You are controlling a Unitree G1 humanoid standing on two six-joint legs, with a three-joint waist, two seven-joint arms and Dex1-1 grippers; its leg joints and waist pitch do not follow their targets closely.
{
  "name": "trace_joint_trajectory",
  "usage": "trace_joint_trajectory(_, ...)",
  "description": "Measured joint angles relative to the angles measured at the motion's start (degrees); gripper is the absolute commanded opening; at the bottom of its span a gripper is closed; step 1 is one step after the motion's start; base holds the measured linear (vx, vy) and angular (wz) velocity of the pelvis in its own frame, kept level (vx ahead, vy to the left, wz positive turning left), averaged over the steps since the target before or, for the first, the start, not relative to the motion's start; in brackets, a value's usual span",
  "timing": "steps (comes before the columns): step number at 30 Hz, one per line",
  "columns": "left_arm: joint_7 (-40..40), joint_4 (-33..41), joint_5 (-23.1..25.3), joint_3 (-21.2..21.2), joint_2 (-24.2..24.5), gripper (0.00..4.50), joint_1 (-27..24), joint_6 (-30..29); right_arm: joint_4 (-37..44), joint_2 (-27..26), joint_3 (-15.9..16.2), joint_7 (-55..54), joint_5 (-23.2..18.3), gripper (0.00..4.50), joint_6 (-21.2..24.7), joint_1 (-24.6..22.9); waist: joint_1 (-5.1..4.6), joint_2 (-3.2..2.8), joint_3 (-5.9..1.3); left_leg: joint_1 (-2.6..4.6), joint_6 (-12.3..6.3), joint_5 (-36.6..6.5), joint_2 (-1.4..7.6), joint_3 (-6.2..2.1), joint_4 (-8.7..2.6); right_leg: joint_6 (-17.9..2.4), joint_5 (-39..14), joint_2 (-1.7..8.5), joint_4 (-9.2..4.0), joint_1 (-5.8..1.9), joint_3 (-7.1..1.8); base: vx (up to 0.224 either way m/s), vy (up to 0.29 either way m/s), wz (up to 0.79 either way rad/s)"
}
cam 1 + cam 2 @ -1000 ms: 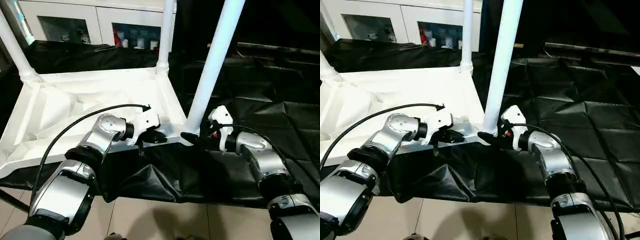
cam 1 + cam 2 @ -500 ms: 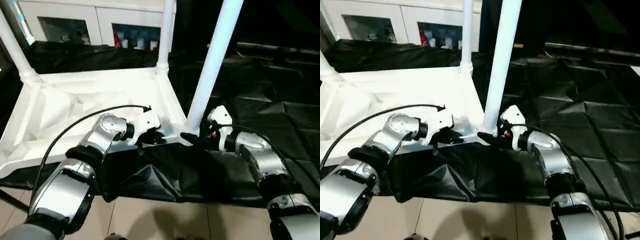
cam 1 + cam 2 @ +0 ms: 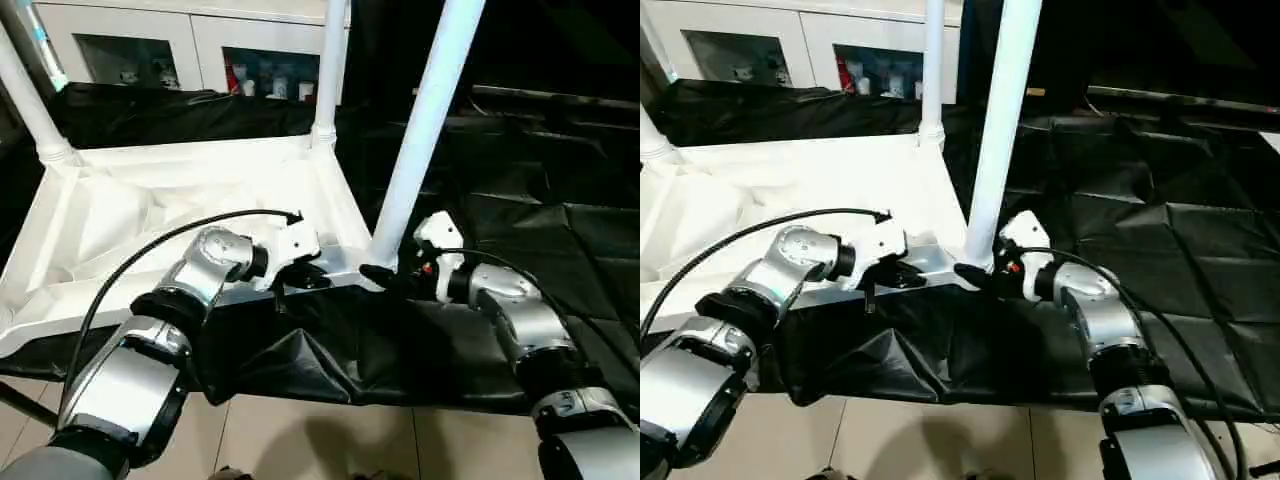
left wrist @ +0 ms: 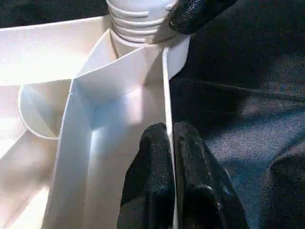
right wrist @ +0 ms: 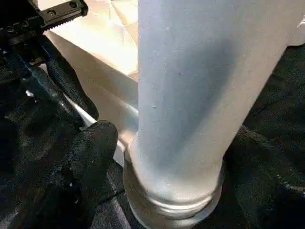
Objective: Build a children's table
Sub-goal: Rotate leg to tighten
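Note:
The children's table lies upside down on black cloth, its white tabletop (image 3: 150, 200) showing the ribbed underside. Three white legs stand in corner sockets: near right (image 3: 420, 130), far right (image 3: 328, 70) and far left (image 3: 25, 95). My left gripper (image 3: 305, 278) is shut on the tabletop's thin near rim, one finger on each side of the wall (image 4: 170, 131). My right gripper (image 3: 385, 275) spans the base of the near right leg (image 5: 200, 81) just above its socket. One finger (image 5: 90, 148) presses beside the collar; the other is hidden behind the leg.
Black cloth (image 3: 540, 200) covers the work surface and hangs over its near edge above the tiled floor (image 3: 300, 440). A white glass-door cabinet (image 3: 200, 40) stands behind. Cables loop from both forearms.

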State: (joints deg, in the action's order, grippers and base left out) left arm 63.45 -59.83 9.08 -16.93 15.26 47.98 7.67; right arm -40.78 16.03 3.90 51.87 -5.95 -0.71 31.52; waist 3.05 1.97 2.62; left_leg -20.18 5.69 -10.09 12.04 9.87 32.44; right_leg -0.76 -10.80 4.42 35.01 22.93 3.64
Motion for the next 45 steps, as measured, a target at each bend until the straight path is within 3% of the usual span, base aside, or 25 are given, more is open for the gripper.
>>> trace_joint_trajectory(9, -0.08, 0.11, -0.17, 0.26, 0.00, 0.00, -0.02, -0.25, -0.16, -0.11, -0.61, -0.54, -0.19, 2.78, 0.10, 0.03, 0.02, 0.02, -0.01, 0.00, 0.00, 0.00, 0.00, 0.01, -0.01, 0.00, 0.00, 0.00, -0.01, 0.00, 0.00, 0.000, 0.000, 0.00)
trace_joint_trajectory(23, -0.44, 0.54, -0.26, 0.53, 0.00, 0.00, -0.09, -1.03, -0.16, -1.16, -0.76, -2.06, -0.14, 2.62, 0.14, -0.03, -0.09, 0.03, -0.01, 0.03, 0.00, 0.00, 0.00, 0.01, -0.01, 0.00, 0.00, 0.00, 0.00, 0.00, -0.01, 0.000, 0.000, 0.00)
trace_joint_trajectory(26, -3.56, 0.53, 0.16, 0.73, -0.96, 0.00, 0.08, -2.65, -1.22, -3.18, -1.52, -7.85, 0.24, 2.62, 0.12, 0.04, -0.17, 0.05, -0.04, 0.11, 0.00, 0.00, 0.00, 0.00, 0.01, -0.04, 0.03, 0.00, 0.02, -0.06, -0.01, 0.000, 0.000, 0.00)
trace_joint_trajectory(30, -14.08, -1.22, 0.65, 1.96, -5.77, 0.00, 1.68, -7.32, -5.50, -8.97, -5.28, -25.01, 1.07, 2.61, 1.50, 2.97, -0.19, 0.11, -0.08, 0.20, 0.02, 0.00, -0.05, -0.01, 0.01, 0.14, -0.07, 0.02, -0.01, -0.06, -0.04, 0.000, 0.000, 0.00)
trace_joint_trajectory(37, -24.53, -3.62, 1.97, 2.16, -12.40, 0.00, 3.68, -11.43, -9.87, -14.20, -8.10, -42.13, 1.78, 2.61, 2.38, 6.61, 0.24, 0.30, -0.25, 0.18, 0.01, 0.01, -0.11, -0.07, 0.06, 0.16, -0.08, 0.06, -0.13, -0.09, -0.08, 0.000, 0.000, 0.00)
trace_joint_trajectory(40, -25.42, -3.88, 2.22, 2.05, -12.92, 0.00, 3.75, -11.32, -10.76, -14.54, -8.30, -43.27, 2.18, 3.31, 0.95, 6.73, 0.40, 0.12, -0.36, 0.16, 0.01, 0.00, -0.11, -0.06, 0.05, 0.13, -0.04, 0.07, -0.13, -0.13, -0.07, 0.000, 0.000, 0.00)
trace_joint_trajectory(45, -24.04, -3.88, 2.53, 1.70, -12.11, 0.00, 3.74, -10.15, -11.30, -13.31, -7.66, -38.89, 2.37, 3.64, -0.68, 6.61, 0.38, 0.02, -0.35, 0.10, 0.01, 0.00, -0.10, -0.08, 0.00, 0.01, 0.05, 0.07, -0.13, -0.09, -0.03, 0.000, 0.000, 0.00)
